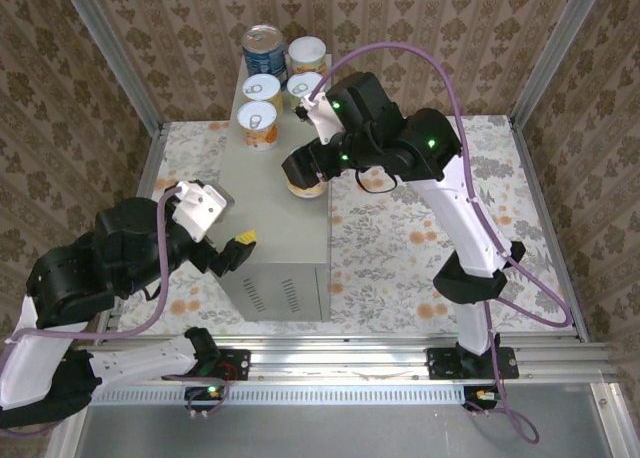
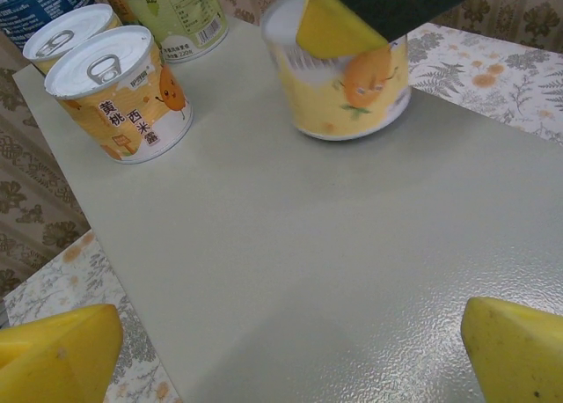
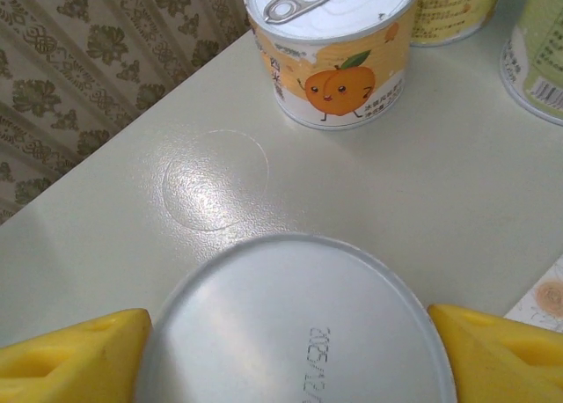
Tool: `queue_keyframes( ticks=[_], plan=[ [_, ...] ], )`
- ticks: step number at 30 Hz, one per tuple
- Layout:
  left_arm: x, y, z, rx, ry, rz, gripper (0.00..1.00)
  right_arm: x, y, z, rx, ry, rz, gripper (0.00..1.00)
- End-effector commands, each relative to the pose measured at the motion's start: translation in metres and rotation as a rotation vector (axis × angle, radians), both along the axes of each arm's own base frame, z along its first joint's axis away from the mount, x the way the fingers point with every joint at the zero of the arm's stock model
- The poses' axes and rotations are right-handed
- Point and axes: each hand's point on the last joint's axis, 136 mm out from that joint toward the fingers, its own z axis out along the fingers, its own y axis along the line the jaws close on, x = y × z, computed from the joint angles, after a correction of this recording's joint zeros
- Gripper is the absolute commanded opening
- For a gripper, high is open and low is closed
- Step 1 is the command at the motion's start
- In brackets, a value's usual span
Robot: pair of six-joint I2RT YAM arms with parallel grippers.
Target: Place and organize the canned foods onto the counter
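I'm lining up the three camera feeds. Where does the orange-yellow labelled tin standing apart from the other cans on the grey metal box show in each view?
Top external: the lone orange-yellow tin sits mid-picture, at the grey metal box, by its right edge.
Left wrist: top centre.
Right wrist: bottom centre, its plain silver end toward the camera.
Shared landmark: the nearest orange-labelled pull-tab tin of the group.

Counted by kind.
One taller cylindrical tin with a blue label and silver top (image 1: 264,40) and five shorter pale-lidded cylindrical tins (image 1: 258,121) stand on one light-grey metal box desk (image 1: 275,238). One short tin is between the fingers of the right tool (image 3: 295,359), and the other five are beyond it. One short label is green, the rest orange-yellow.
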Motion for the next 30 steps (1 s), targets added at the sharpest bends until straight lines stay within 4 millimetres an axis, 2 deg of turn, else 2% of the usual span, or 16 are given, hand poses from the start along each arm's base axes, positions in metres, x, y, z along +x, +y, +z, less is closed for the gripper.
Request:
queue_keyframes(
  ticks=[1,8,15,20,26,30],
  plan=[
    [0.000,0.005,0.002,0.004,-0.026,0.002,1.00,0.008,0.004,0.008,0.004,-0.063,-0.018,0.81],
    [-0.002,0.008,0.004,-0.009,-0.021,0.005,1.00,0.012,0.011,0.011,0.014,-0.089,-0.021,0.82],
    [-0.004,0.009,0.006,-0.022,-0.019,0.004,1.00,0.008,0.004,0.039,0.052,-0.181,-0.023,0.99],
    [-0.004,0.007,0.006,-0.027,-0.012,0.001,1.00,0.000,-0.008,0.049,0.042,-0.247,-0.042,1.00],
    [-0.004,0.003,0.006,-0.031,-0.008,-0.007,1.00,-0.017,-0.028,0.051,0.105,-0.322,-0.060,1.00],
    [-0.002,0.000,0.005,-0.030,-0.006,-0.009,1.00,-0.028,-0.038,0.038,0.129,-0.331,-0.059,1.00]
  ],
)
